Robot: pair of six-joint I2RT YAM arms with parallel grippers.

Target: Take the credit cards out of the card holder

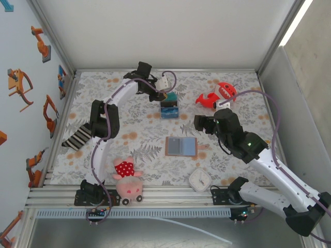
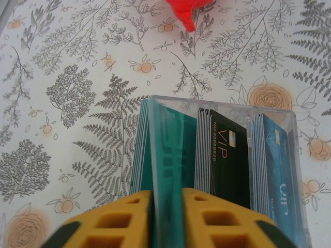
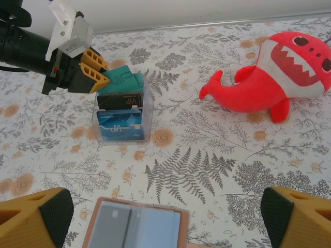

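Tabletop (image 1: 129,111): card holder (image 1: 181,146) near right gripper (image 1: 197,124)

Tan card holder (image 1: 188,146), seemingly blue-grey lining

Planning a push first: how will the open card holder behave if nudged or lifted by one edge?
The card holder lies open and flat, so it would likely slide, not tip. It looks thin with a centre fold, so lifted by one edge it probably flops.
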